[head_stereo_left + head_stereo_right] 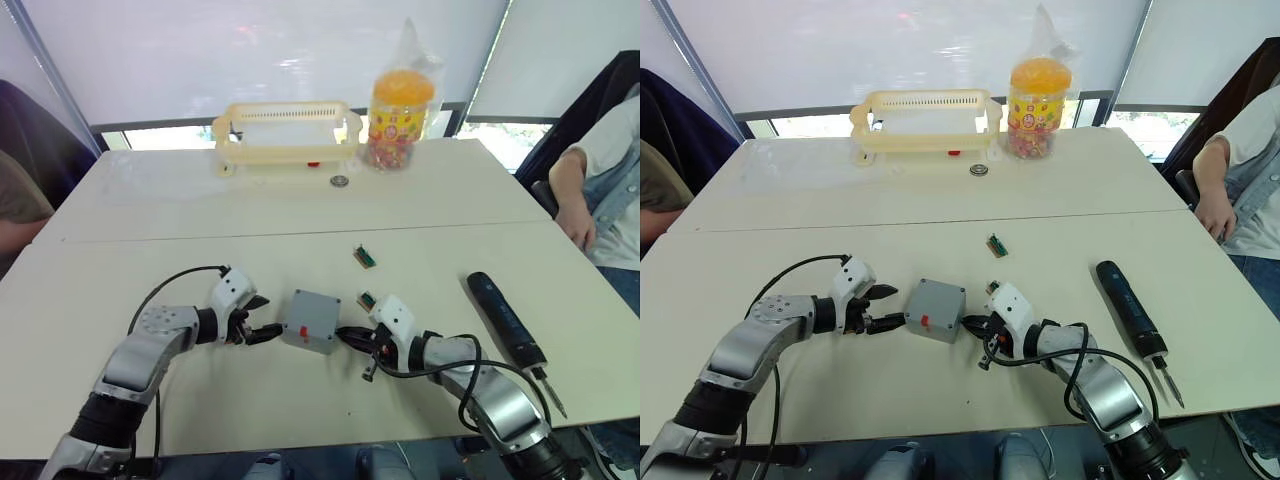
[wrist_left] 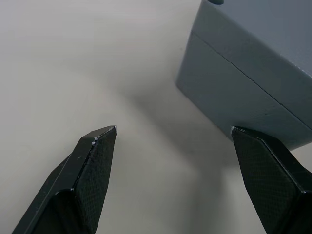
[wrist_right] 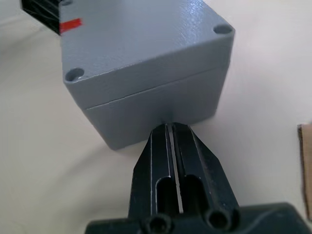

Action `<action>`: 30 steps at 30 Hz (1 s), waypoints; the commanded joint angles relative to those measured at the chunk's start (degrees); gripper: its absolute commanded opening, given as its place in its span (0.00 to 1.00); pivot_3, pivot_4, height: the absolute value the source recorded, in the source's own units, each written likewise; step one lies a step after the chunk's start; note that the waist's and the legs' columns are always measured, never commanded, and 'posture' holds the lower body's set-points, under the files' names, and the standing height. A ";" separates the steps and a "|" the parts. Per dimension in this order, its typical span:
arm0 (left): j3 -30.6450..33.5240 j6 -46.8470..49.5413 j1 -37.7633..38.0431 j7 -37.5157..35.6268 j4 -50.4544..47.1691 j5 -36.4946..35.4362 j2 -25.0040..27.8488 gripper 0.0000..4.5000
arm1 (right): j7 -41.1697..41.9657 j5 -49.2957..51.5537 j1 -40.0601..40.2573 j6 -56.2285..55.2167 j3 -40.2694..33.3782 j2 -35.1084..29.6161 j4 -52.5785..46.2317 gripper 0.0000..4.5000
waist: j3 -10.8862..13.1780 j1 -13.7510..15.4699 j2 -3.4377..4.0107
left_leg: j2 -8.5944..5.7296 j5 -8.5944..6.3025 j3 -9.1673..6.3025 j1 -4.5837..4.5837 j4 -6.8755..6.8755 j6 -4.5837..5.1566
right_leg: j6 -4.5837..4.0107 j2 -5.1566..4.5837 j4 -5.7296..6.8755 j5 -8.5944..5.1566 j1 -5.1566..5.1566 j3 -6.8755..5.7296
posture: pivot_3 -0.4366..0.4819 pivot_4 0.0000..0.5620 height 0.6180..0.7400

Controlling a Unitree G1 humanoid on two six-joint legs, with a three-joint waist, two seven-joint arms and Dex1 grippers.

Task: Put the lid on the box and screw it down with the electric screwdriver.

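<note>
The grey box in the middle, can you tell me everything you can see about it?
The box is small, grey and looks like plastic. Its lid already sits on top, with a thin seam running round and round screw holes at the corners. One side has a small red mark. It rests flat on the pale table. The left gripper is open beside it, and the right gripper, shut, has its tips against the opposite side.

One box (image 1: 311, 321), one electric screwdriver (image 1: 505, 313), two small green-brown pieces (image 1: 365, 257), one basket (image 1: 286, 130), one jar (image 1: 400, 107)
</note>
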 commanded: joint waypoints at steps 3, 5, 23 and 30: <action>-0.23 2.72 1.49 0.52 -6.55 -3.23 -1.28 0.86 | 2.73 0.55 -1.51 -3.19 0.73 0.64 -0.05 0.01 | 0.00 0.06 0.00 | 0.00 0.00 -0.01 -0.01 0.00 0.00 | 0.00 0.00 0.00 0.00 0.00 -0.01 | 0.48 0.27 1.00; -0.07 3.39 1.70 0.92 -7.17 -3.47 -1.47 0.86 | 3.23 0.40 -1.77 -3.60 0.77 0.66 0.42 0.01 | 0.00 0.05 0.00 | 0.00 0.00 0.00 0.00 0.00 0.00 | 0.00 0.00 0.00 0.00 0.00 0.00 | 0.48 0.27 1.00; 12.76 9.43 2.22 -3.68 -10.68 -11.86 10.32 0.98 | 2.86 6.11 2.83 6.29 -12.16 -6.78 -12.75 0.13 | 0.01 0.05 0.01 | 0.04 0.00 -0.01 -0.03 -0.01 0.00 | -0.01 -0.03 0.00 -0.01 -0.03 0.00 | 0.48 0.27 1.00; 20.91 20.55 3.17 -4.23 -21.61 -26.83 14.45 1.00 | -2.76 15.85 5.34 18.81 -22.60 -6.58 -25.19 0.88 | 0.04 0.11 0.00 | 0.08 -0.02 -0.05 -0.05 0.00 0.02 | 0.01 -0.06 0.00 -0.04 -0.01 -0.02 | 0.48 0.27 1.00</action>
